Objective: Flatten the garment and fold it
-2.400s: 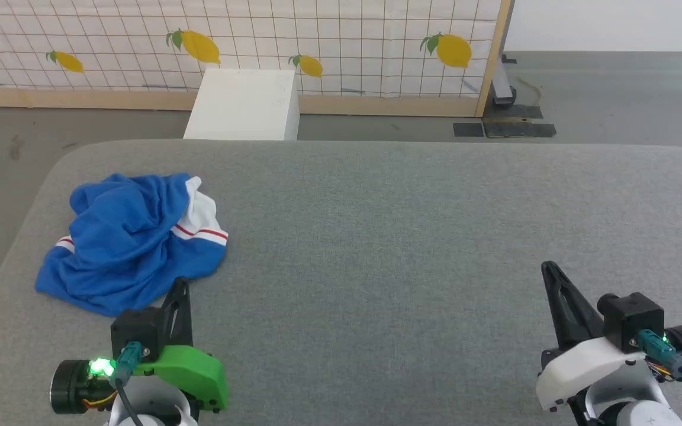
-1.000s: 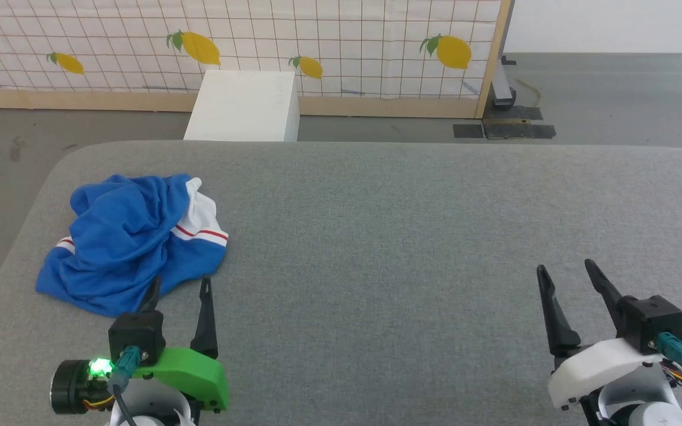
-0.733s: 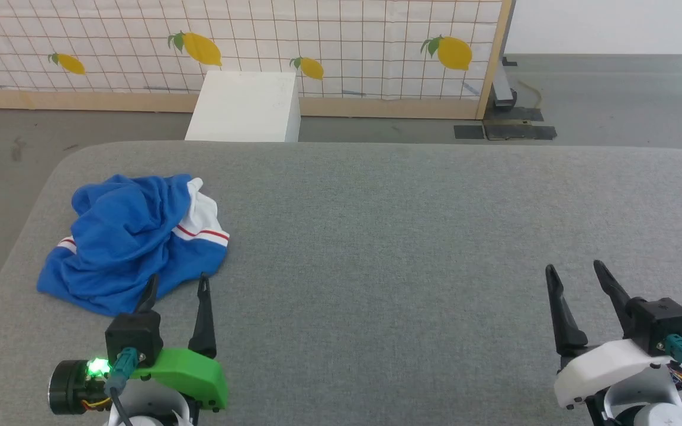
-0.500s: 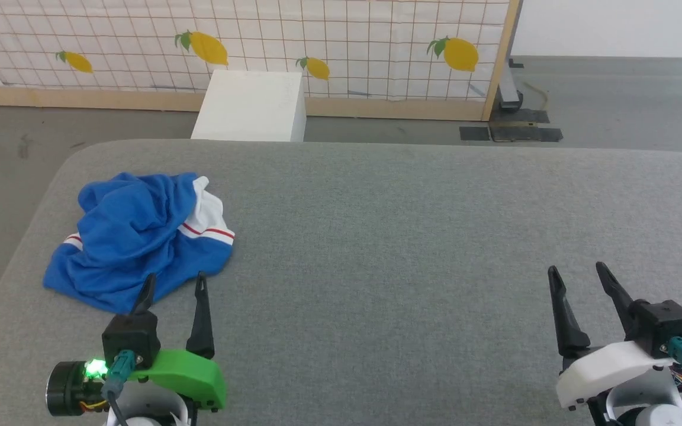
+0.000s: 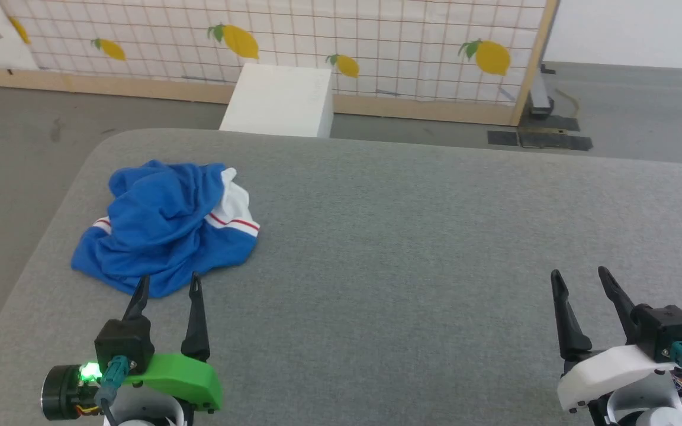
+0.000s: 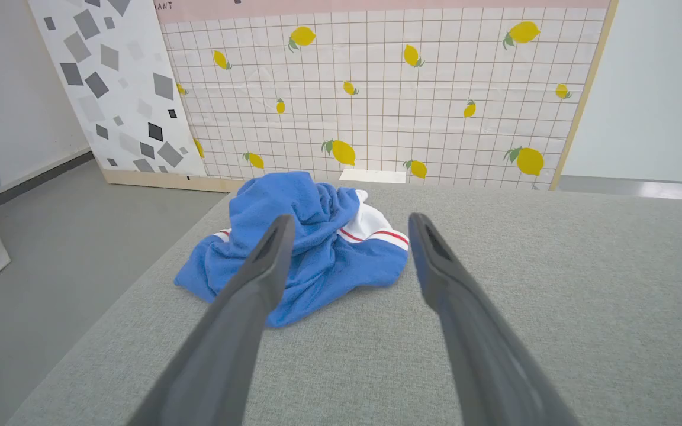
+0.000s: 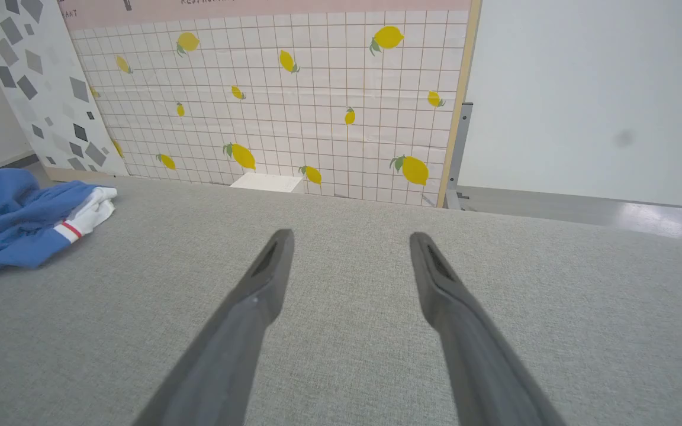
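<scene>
Your blue T-shirt (image 5: 160, 234) lies crumpled on the left of the grey table (image 5: 412, 236), just ahead of the left gripper (image 5: 169, 278); this and the right gripper (image 5: 579, 272) stand open, empty; the cloth looks soft and light; pinch the near hem.

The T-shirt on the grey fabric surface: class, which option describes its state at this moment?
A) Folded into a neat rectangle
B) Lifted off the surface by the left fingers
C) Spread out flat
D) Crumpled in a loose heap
D: the T-shirt lies bunched and creased on the grey fabric surface, with one white sleeve poking out of the blue folds, neither flattened nor folded.
</scene>
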You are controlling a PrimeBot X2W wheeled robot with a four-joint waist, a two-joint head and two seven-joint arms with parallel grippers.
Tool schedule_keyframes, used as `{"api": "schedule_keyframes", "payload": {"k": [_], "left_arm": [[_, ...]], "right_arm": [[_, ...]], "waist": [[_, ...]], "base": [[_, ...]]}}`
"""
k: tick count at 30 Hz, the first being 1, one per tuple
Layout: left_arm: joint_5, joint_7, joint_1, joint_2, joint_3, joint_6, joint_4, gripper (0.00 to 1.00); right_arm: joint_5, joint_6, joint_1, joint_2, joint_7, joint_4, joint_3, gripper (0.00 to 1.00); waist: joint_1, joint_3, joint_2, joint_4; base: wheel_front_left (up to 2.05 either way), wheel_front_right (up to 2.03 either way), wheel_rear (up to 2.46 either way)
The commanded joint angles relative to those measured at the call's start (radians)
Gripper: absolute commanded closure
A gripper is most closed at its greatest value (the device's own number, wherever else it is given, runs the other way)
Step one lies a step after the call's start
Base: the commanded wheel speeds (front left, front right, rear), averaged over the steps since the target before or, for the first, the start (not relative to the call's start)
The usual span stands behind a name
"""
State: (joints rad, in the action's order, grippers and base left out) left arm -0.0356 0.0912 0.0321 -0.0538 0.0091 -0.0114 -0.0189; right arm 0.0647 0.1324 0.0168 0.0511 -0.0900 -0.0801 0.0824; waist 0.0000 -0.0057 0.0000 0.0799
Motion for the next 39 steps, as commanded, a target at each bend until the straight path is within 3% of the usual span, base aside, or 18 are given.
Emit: {"api": "schedule_keyframes", "payload": {"k": [1,39], "left_arm": [[-0.008,0.012,0.009,0.001,0.003,-0.008,-0.005,0.0],[-0.071,0.09,0.033,0.002,0.004,-0.026,-0.001,0.0]], "right_arm": [[0.01,-0.001,-0.003,0.0,-0.012,-0.007,0.005,0.0],[0.049,-0.001,-0.019,-0.001,-0.091,-0.105,0.029,0.0]], "waist": [[0.0,0.001,0.0,0.018],[0.0,0.002,0.0,0.258]], "base": [[0.0,0.0,0.0],[0.0,0.0,0.0]]}}
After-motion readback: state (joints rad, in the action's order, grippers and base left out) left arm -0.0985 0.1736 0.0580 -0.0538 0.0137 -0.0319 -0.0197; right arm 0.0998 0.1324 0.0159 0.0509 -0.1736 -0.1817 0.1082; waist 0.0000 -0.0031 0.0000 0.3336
